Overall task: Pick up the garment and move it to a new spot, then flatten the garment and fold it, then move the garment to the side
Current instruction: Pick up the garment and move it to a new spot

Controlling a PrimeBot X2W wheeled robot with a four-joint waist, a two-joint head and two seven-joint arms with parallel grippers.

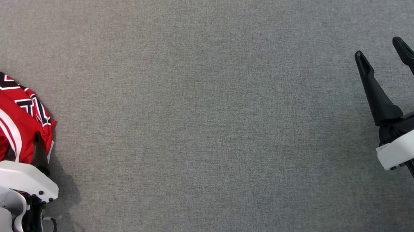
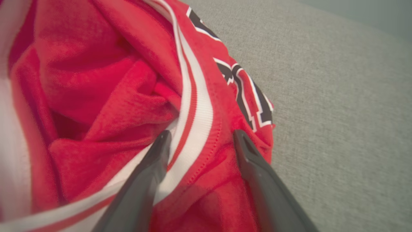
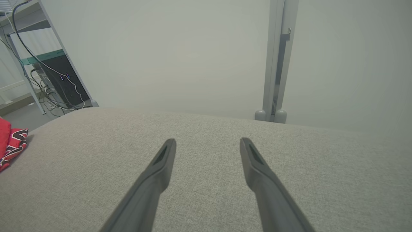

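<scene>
Left gripper (image 2: 202, 135): jaws are standing wide open and holding nothing, the two dark fingers straddling a striped band of cloth. I cannot tell whether the tips are touching it or hanging just above.
Garment (image 2: 112, 96): red jersey lying bunched in a heap at the left side of the worktop (image 1: 210, 111), right in front of the left gripper. It is rumpled into deep folds, not flat anywhere.
Striped band (image 2: 196, 112): white-and-red trim running between the open jaws, with a stitched seam just beside it.
Lettering (image 2: 254, 106): black-and-white print showing on the heap's right edge, next to bare grey cloth.
Right gripper (image 1: 378, 48): hovering over bare worktop at the right, well apart from the jersey, jaws spread wide and gripping nothing.
Handling, as I am reading it: looking light, soft and limp, so it is likely going to sag and trail from any single pinch.
Where to take hold: the stitched band is looking like the best bite, being thicker and less stretchy than the body cloth.
Watch for: folds stacking here, so closing deep is risking a clamp on several layers, making flattening harder.
</scene>
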